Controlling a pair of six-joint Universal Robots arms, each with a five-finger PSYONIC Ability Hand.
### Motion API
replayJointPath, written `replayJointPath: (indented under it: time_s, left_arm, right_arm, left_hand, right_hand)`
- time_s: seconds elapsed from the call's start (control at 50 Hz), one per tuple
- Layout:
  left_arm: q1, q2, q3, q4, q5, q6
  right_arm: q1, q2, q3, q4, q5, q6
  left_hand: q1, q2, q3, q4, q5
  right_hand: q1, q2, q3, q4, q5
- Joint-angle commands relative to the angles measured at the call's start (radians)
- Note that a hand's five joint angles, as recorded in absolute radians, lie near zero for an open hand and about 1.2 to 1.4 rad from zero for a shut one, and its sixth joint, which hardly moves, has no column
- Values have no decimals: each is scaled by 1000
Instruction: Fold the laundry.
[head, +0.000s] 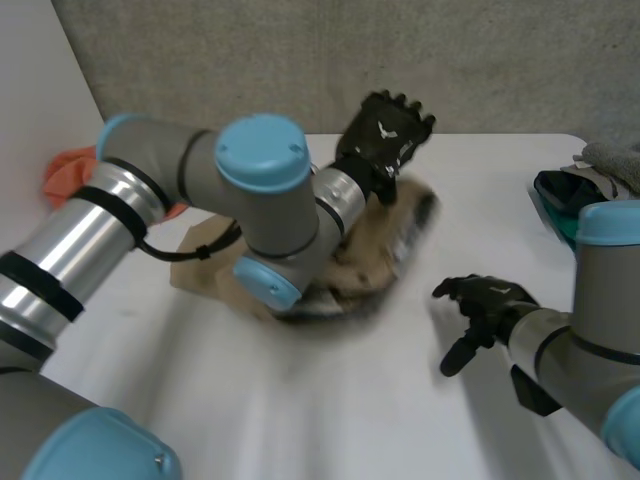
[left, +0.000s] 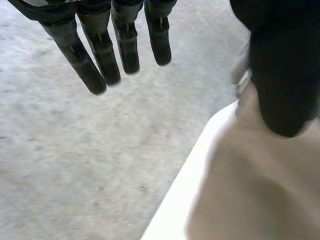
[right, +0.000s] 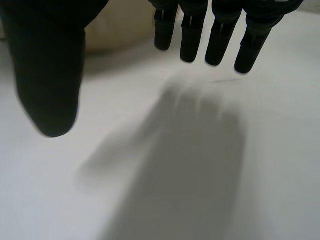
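The tan cloth (head: 385, 255) lies in a rumpled heap near the middle of the white bench (head: 300, 400), towards its far edge, partly hidden under the left arm that reaches across it. The left hand (head: 385, 135) is up at the cloth's far end, by the bench's back edge. Its fingers (left: 102, 55) are straight and apart, reaching out past the edge, with the thumb spread wide over the cloth; whether the thumb touches the fabric I cannot tell. The right hand (head: 490, 300) hangs over bare bench just beside the heap's right side, clear of it, its fingers straight and slack, the thumb held well away, nothing in its grasp. An orange cloth (head: 65, 175) sits at the bench's left edge. At the right edge lie a grey cloth (head: 612, 155) and a dark teal item (head: 555, 200).
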Motion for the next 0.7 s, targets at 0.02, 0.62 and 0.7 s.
replayJointPath:
  time_s: [0.02, 0.62, 0.7]
  left_arm:
    - [-12, 6, -11, 4, 36, -5]
    - [574, 533, -846, -117, 54, 240]
    - [641, 487, -881, -118, 140, 280]
  right_arm:
    - [-73, -39, 27, -40, -1, -126]
    - [392, 92, -186, 46, 89, -136]
    - [452, 180, -270, 91, 128, -56]
  left_hand:
    - [-175, -200, -209, -197, -193]
    - [-66, -90, -100, -88, -84]
    - [-139, -164, -173, -161, -157]
  right_hand:
    - [-61, -72, -70, -64, -49]
    - [19, 7, 9, 15, 30]
    - [19, 7, 9, 15, 30]
